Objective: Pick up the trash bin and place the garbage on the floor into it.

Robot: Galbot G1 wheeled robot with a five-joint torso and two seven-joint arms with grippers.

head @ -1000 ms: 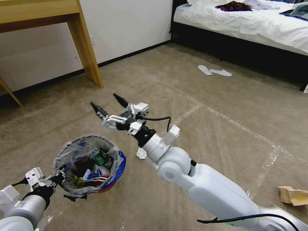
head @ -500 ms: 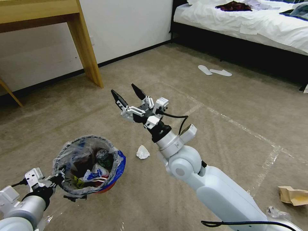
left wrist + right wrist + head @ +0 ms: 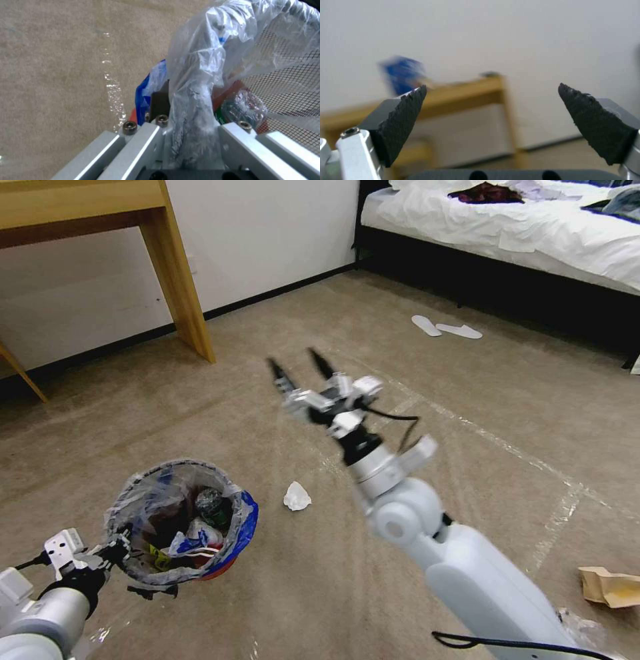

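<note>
Nearest me, the left tool [image 3: 110, 553] is clamped on the rim of the trash bin [image 3: 180, 523], holding it just off the floor [image 3: 467, 393] with a green-label bottle [image 3: 212, 505] and wrappers already inside. A brown paper bag [image 3: 610, 587] and, farther out, a white tissue wad [image 3: 297, 496] remain on the carpet. Beyond the wad, the right tool [image 3: 301, 369] hangs spread wide and empty.

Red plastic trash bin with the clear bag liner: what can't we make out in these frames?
- Red plastic trash bin, head view: body mostly covered by the crinkled clear bag.
- Bin contents, head view: a jumble, with single pieces hard to tell apart.
- Left gripper, left wrist view: fingertips buried in bag plastic.
- Brown paper bag, head view: cut by the frame edge.
- Right gripper, head view: blurred, fingers apart, empty.
</note>
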